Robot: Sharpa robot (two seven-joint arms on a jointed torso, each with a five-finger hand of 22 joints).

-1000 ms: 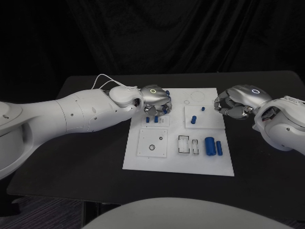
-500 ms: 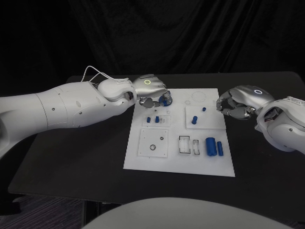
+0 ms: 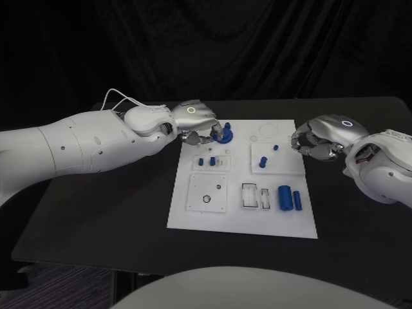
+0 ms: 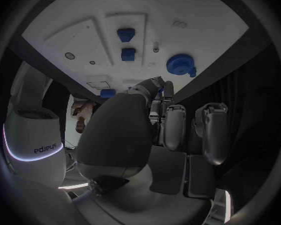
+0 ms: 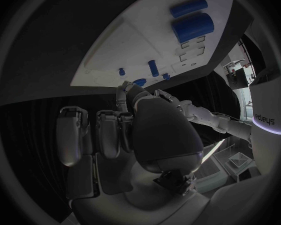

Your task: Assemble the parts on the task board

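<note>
1. Head view: the task board (image 3: 192, 212) lies mid-table. The left hand (image 3: 199, 122) hangs over the board's far-left corner, at about 11 o'clock from its centre, with a round blue part (image 3: 225, 134) right at its fingertips. I cannot tell from here whether the part is pinched or only touched.
2. The right hand (image 3: 319, 138) hovers off the board's right edge, at about 2 o'clock, its fingers curled in with nothing seen in them. A large blue cylinder (image 3: 283, 196) and a slim blue piece (image 3: 297, 199) lie side by side at about 4 o'clock.
3. Left wrist view: the round blue part (image 4: 180, 64) seems to rest on the board (image 4: 72, 35), just beside the left hand's (image 4: 125, 130) fingertips (image 4: 156, 84). Something blue shows at those tips, so the grip remains unclear.
4. Right wrist view: the right hand (image 5: 159, 130) is folded on itself, well apart from the cylinder (image 5: 192, 27).
5. Risk, as I judge it: an unsure hold could let the round part slip or tilt when moved, and it may then knock the small blue pegs (image 3: 206, 161) nearby.
</note>
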